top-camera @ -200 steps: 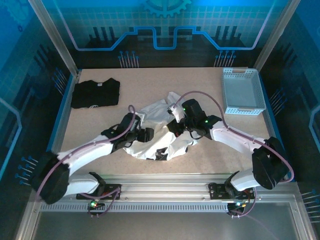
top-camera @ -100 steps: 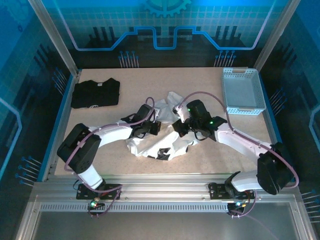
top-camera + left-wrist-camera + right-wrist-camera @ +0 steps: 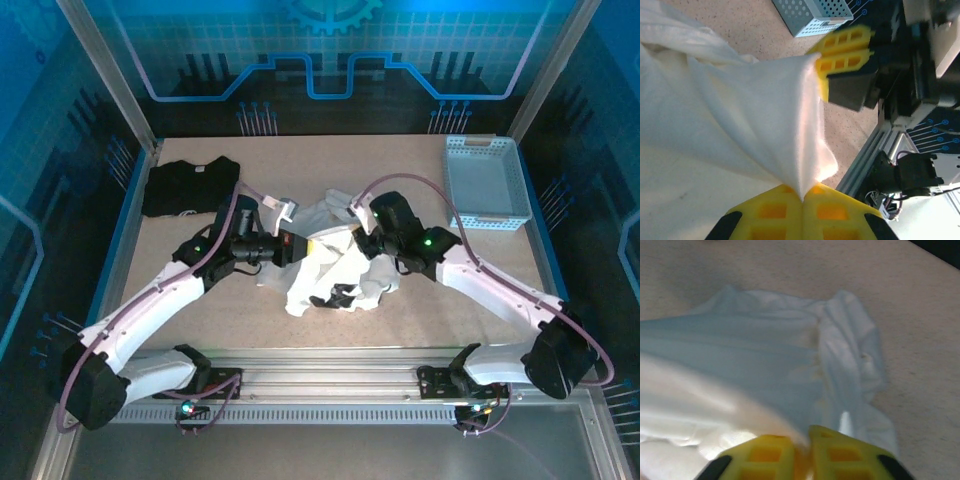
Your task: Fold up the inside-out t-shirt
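The inside-out t-shirt [image 3: 338, 282] lies crumpled mid-table, 0 folds made. At its 10 o'clock the left gripper [image 3: 802, 191] and at its 1 o'clock the right gripper [image 3: 805, 436], each clamped on cloth, stretch 1 edge between them. Flattening and all folding are judged undone.

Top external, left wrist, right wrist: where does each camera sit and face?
Top external: above, behind, looking down at the table; left arm, right arm show.
Left wrist: on the left arm, facing along the left gripper pinching the white t-shirt.
Right wrist: on the right arm, facing down past the right gripper.
All three share the white t-shirt.
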Robot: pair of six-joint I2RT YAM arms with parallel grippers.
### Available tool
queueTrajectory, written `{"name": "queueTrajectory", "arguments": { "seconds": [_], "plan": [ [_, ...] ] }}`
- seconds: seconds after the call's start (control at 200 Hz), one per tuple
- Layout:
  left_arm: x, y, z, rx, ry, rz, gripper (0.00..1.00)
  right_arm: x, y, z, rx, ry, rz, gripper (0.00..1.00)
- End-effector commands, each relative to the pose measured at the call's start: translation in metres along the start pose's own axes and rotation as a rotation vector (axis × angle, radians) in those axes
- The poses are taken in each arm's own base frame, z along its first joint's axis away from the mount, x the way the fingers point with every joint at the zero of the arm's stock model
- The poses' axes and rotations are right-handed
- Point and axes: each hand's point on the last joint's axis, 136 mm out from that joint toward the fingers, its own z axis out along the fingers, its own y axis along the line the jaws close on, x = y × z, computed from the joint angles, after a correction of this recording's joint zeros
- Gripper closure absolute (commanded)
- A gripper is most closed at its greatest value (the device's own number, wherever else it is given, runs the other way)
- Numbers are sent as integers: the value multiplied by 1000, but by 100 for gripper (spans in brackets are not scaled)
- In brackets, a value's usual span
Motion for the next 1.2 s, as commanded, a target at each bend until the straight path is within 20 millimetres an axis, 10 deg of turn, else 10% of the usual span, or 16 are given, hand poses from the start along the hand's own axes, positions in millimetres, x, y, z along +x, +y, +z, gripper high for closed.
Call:
{"name": "queueTrajectory", "arguments": {
  "seconds": [0.0,0.24,0.505,1.19],
  "plan": [
    [3,-11,-7,78,39,-64,100,18,-21,-8,183,132,-11,74],
    [-2,-13,-3,96,44,-102,100,23,43,-37,-108,68,-134,55],
    [-1,-11,-2,92,49,-124,100,51,117,-36,-521,59,118,67],
    [0,-11,-2,100,47,-113,100,59,92,41,-404,108,366,57]
  ]
}}
